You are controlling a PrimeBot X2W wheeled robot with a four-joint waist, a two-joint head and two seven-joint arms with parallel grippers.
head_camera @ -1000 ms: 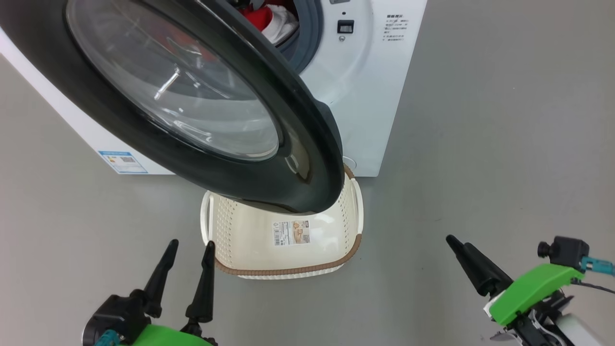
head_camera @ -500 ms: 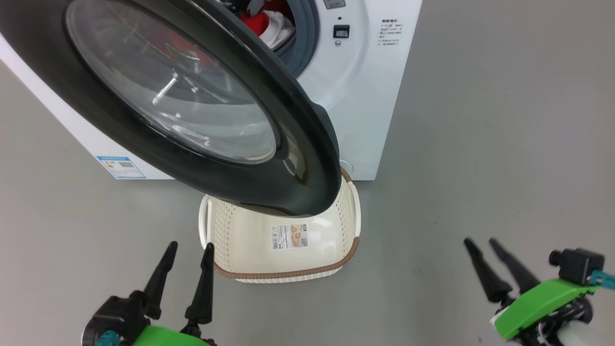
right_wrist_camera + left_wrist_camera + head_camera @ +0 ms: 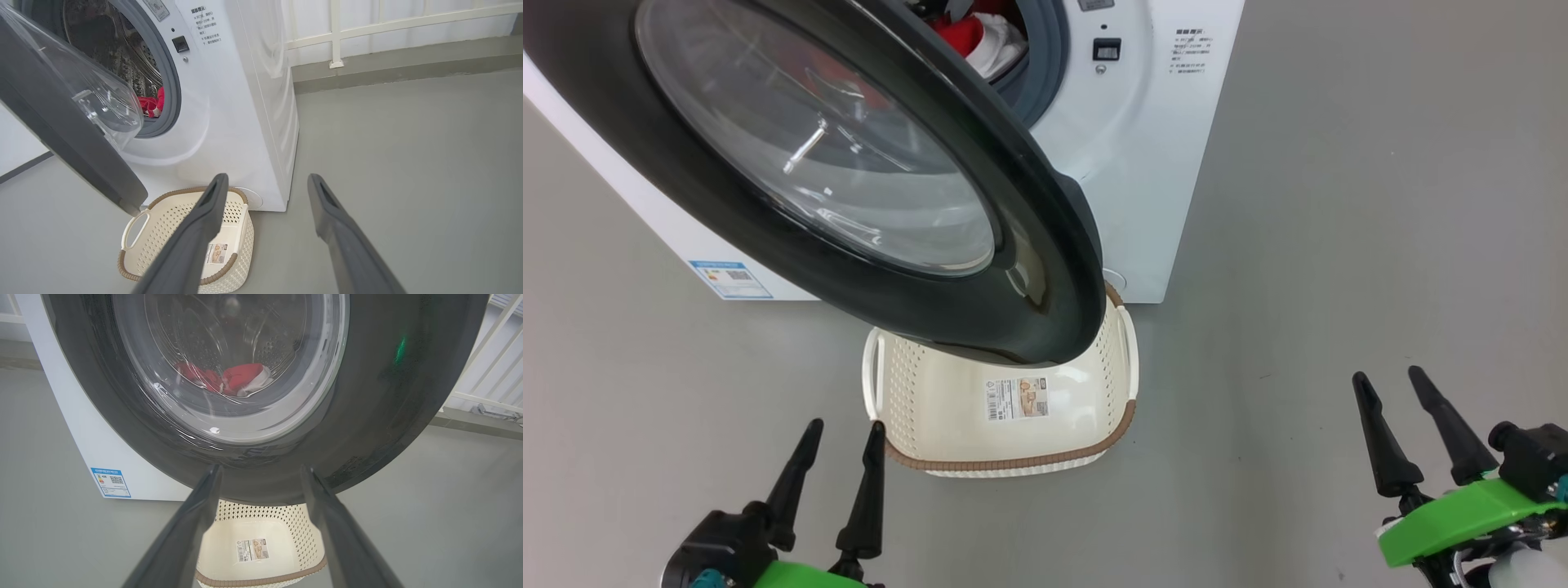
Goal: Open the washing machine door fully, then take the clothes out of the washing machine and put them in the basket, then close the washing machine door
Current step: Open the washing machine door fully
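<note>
The washing machine door point(image 3: 866, 171) stands partly open, its black rim and glass bowl swung out over the basket point(image 3: 1005, 453). Behind it the white washing machine point(image 3: 1143, 163) shows its drum mouth with the red and white clothes point(image 3: 976, 37) inside; through the door's glass point(image 3: 229, 367) the clothes point(image 3: 241, 377) show again. The cream basket point(image 3: 163, 241) sits empty on the floor in front of the machine. My left gripper point(image 3: 841, 429) is open, low left, just beside the basket's left corner. My right gripper point(image 3: 1388, 384) is open at the lower right, well clear of the basket.
Grey floor spreads wide to the right of the machine point(image 3: 1380, 204). A white railing and low kerb point(image 3: 367, 45) run behind the machine. A blue label point(image 3: 731, 279) marks the machine's lower left front.
My right gripper has swung to the right and turned so both fingers show, pointing up. The left gripper has barely moved. The camera shifted slightly.
</note>
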